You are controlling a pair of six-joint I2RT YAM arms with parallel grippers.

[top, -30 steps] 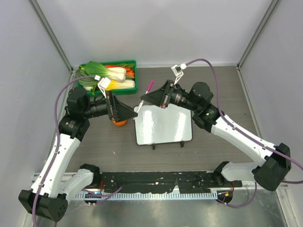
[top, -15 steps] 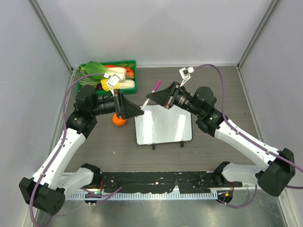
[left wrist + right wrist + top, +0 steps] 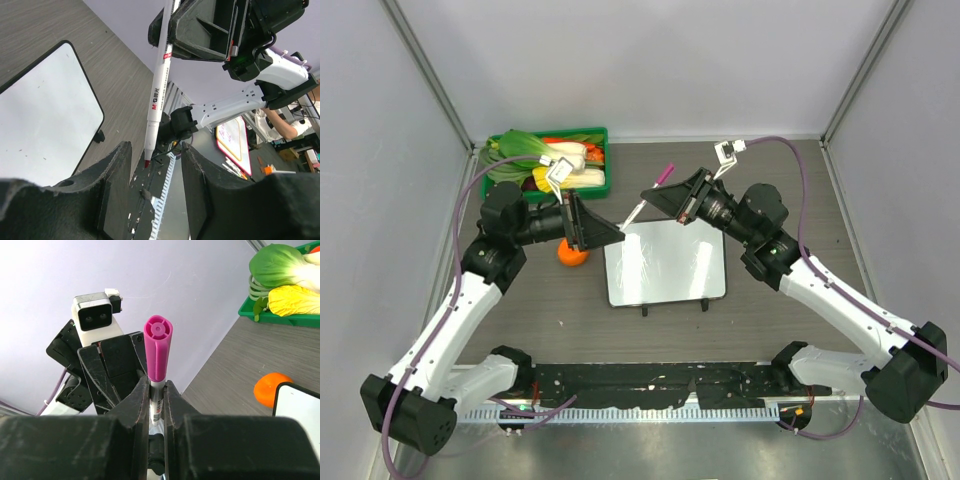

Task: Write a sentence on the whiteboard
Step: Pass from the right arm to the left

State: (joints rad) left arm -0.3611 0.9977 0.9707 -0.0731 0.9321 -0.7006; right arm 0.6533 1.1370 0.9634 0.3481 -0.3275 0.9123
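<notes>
The whiteboard (image 3: 665, 262) lies flat mid-table, blank white in a thin black frame; no sentence shows on it. It also appears in the left wrist view (image 3: 45, 115). My right gripper (image 3: 653, 197) hangs above the board's far left corner, shut on a white marker (image 3: 642, 203). The marker's magenta end (image 3: 158, 347) sticks up past the fingertips of this gripper (image 3: 157, 385). Its bare red tip (image 3: 146, 163) points down between the fingers of my left gripper (image 3: 155, 150), which stands open; neither finger touches the tip. The left gripper (image 3: 618, 234) faces the right one from the left.
A green tray (image 3: 600, 133) holding bok choy and other vegetables stands at the back left. An orange (image 3: 573, 256) lies just left of the board, under my left wrist. Grey walls close in the table on three sides.
The right gripper has carried the marker to the right and further back. The left gripper moved right toward it, and its jaws have narrowed around the marker's tip.
</notes>
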